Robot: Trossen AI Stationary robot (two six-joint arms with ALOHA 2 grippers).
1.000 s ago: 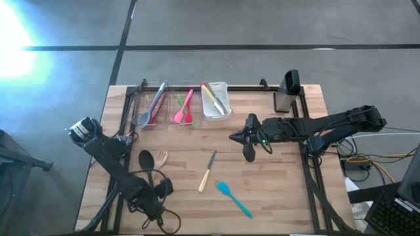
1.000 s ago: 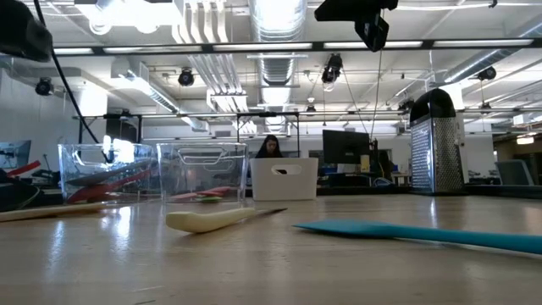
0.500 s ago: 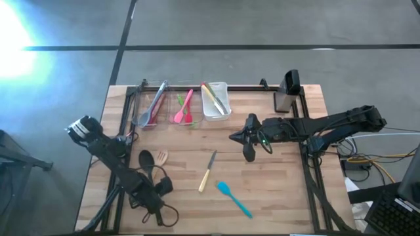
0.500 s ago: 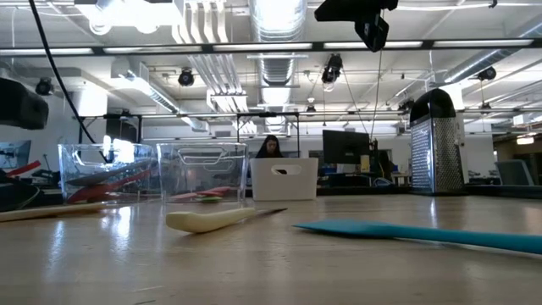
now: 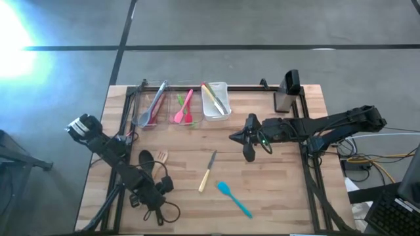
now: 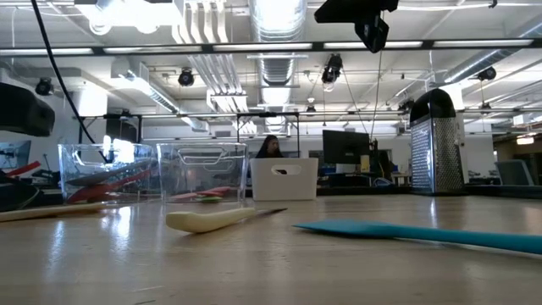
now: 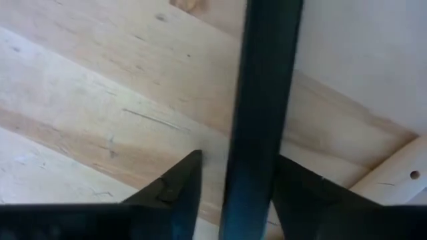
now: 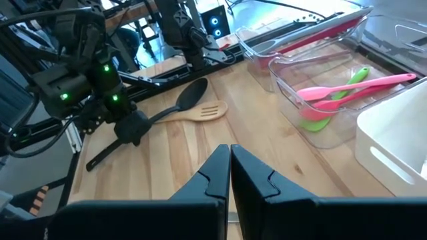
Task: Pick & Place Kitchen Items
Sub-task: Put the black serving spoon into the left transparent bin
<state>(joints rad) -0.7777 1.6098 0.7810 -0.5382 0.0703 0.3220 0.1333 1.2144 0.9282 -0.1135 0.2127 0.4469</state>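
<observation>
Pale wood planks make up the table, edged by a black frame, with grey floor around it; beyond it lies a bright hall with ceiling ducts, lamps, monitors and a seated person.

Left claw is low at the near left, its two fingers straddling the handle of a black spoon, nearly touching it but not clearly clamped. That spoon is slim and dark, its bowl pointing far, touching a wooden fork just to its right. Right claw hovers right of centre, tips pressed together, holding nothing.

A cream-handled knife lies mid-table; a teal spatula lies nearer, to its right. Along the far edge stand three bins: the left with red and grey utensils, the middle with pink and green ones, the white one with more. A grater stands far right.
</observation>
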